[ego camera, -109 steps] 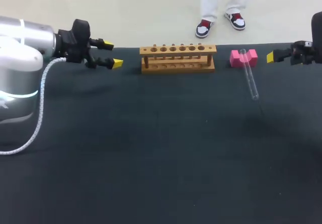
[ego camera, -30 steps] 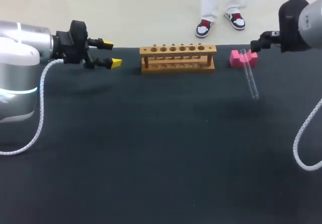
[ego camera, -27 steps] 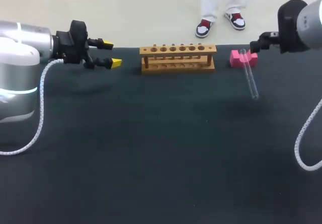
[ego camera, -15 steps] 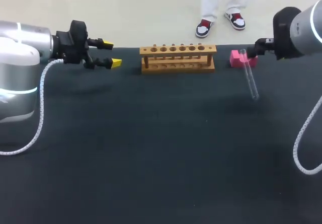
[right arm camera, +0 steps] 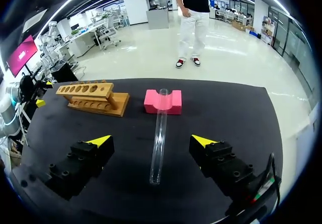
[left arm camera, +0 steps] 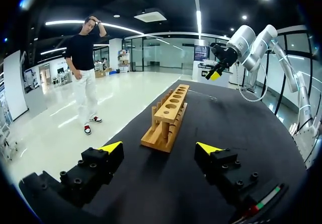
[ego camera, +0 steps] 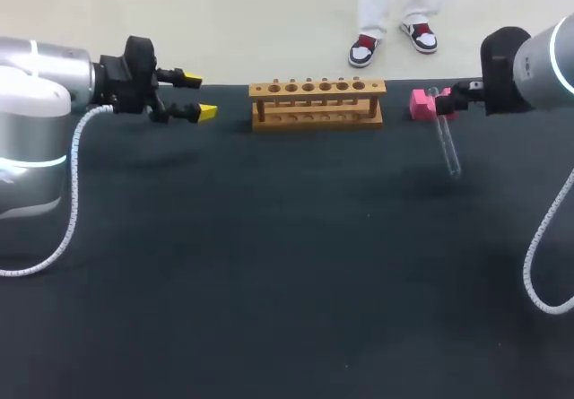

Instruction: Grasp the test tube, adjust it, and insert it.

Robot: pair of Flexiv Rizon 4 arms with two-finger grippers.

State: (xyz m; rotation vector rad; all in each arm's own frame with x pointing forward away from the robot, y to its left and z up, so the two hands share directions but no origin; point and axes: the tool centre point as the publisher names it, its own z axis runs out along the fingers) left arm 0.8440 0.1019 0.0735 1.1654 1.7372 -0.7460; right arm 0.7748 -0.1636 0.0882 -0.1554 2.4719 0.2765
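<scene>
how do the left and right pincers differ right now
The left pincer sits off the left end of the wooden rack, with only bare table between its fingers; the right pincer is by the pink block, with the test tube lying below its fingers, untouched. The left pincer faces the rack end on; the right pincer faces along the tube. Both are open and hold nothing.

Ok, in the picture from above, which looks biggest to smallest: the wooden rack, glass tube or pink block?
1. wooden rack, clearly biggest.
2. glass tube, long but thin.
3. pink block, shorter yet chunkier, so these two are close.
</scene>
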